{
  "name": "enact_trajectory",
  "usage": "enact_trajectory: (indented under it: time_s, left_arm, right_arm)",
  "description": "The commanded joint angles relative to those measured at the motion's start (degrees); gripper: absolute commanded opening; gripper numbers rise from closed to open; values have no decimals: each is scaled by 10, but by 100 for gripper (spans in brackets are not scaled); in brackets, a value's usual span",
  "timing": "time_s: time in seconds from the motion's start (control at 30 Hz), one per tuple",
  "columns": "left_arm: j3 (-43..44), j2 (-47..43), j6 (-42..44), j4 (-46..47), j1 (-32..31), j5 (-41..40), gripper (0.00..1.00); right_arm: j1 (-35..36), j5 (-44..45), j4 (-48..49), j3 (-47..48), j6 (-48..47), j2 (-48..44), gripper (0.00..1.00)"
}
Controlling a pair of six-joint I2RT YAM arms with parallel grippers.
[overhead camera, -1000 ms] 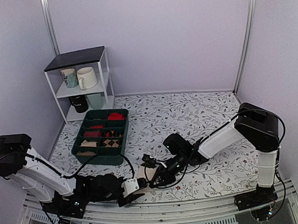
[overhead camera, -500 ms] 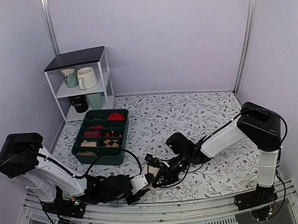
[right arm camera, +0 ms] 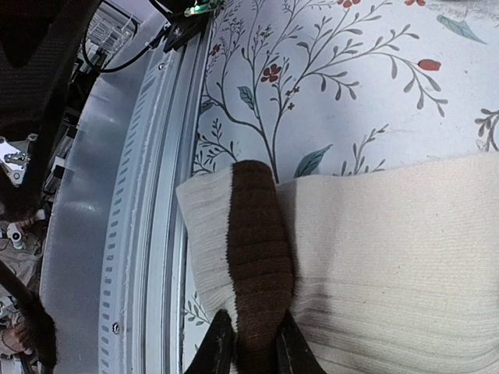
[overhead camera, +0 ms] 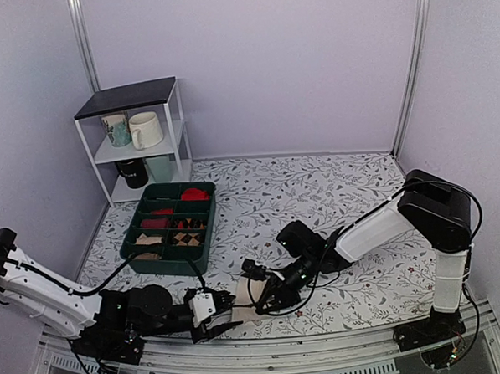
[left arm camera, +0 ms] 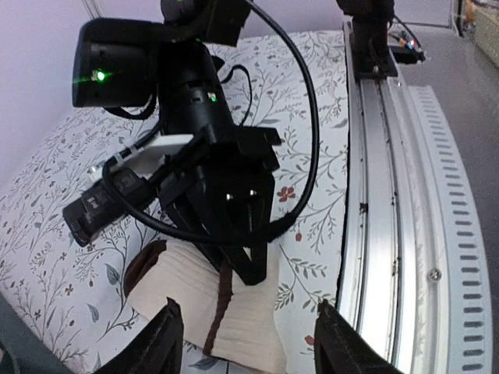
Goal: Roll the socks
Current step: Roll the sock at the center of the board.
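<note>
The socks (overhead camera: 246,300) lie flat at the table's near edge, cream ribbed fabric with a dark brown band (right arm camera: 257,249) and a dark brown end (left arm camera: 144,263). My right gripper (overhead camera: 262,297) is shut on the socks; in the right wrist view its fingertips (right arm camera: 221,343) pinch a raised fold at the brown band. The socks also show in the left wrist view (left arm camera: 199,300), with the right gripper pressing on them from above. My left gripper (overhead camera: 220,306) is open, its fingers (left arm camera: 168,343) spread wide just short of the socks' near end, holding nothing.
A green divided tray (overhead camera: 170,226) with red and checked rolled socks stands at the left. A white shelf (overhead camera: 139,142) with mugs stands at the back left. The metal rail (left arm camera: 405,195) runs along the table's near edge, right beside the socks.
My left arm moved up; its gripper is now just left of the socks. My right gripper stayed pinched on the socks, shifting only slightly.
</note>
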Motion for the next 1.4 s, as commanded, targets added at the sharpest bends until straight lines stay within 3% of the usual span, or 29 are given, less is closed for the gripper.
enact_trajectory:
  time_s: [0.0, 0.3, 0.53, 0.8, 1.07, 1.23, 1.3, 1.37]
  left_arm:
    - [2, 60, 15, -16, -3, 19, 57]
    - [25, 200, 0, 72, 1, -31, 57]
    - [27, 217, 15, 104, 1, -39, 56]
    - [-2, 164, 29, 131, 2, -48, 56]
    - [28, 226, 10, 93, 8, 0, 58]
    - [36, 251, 6, 91, 10, -14, 57]
    - [40, 256, 7, 90, 13, -8, 51]
    - [45, 259, 6, 85, 15, 7, 34]
  right_arm:
    - [4, 39, -118, -18, -32, 40, 15]
    - [5, 32, -123, -26, -44, 27, 15]
    - [4, 29, -121, -27, -43, 31, 15]
    - [5, 25, -115, -30, -39, 34, 15]
    - [4, 21, -115, -29, -38, 37, 15]
    - [5, 20, -116, -29, -40, 38, 15]
    - [5, 19, -117, -28, -40, 41, 15]
    - [4, 20, -116, -28, -39, 41, 15]
